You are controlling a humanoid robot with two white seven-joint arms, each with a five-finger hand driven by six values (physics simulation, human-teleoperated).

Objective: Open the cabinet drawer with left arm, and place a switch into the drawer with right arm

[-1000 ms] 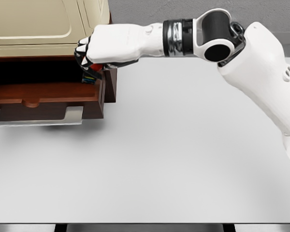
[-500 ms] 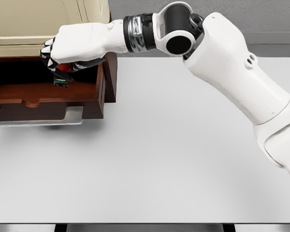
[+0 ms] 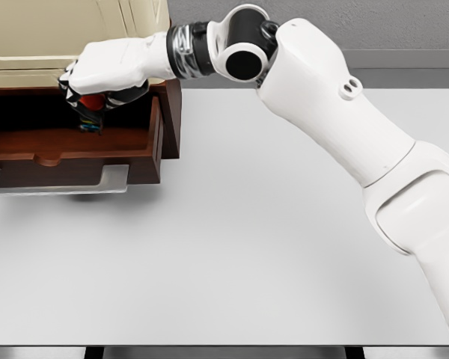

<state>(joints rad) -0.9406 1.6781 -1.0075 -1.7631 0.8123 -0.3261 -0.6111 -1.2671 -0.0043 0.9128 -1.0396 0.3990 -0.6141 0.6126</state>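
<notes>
The right hand (image 3: 105, 71) reaches across from the picture's right and hangs over the open drawer (image 3: 75, 146), above its back right part and close under the cream cabinet (image 3: 60, 37) top. Its fingers (image 3: 78, 93) are curled down and pressed around the switch (image 3: 92, 102), a small red piece with thin coloured wires trailing below it; the switch sits in the grasp, above the drawer's inner floor and not visibly resting on it. The drawer is pulled out toward the camera, its dark wooden front showing a notch in the upper edge, with a pale metal handle plate (image 3: 97, 179) beneath it. The drawer projects over the white tabletop (image 3: 269, 247), at its far left corner.
</notes>
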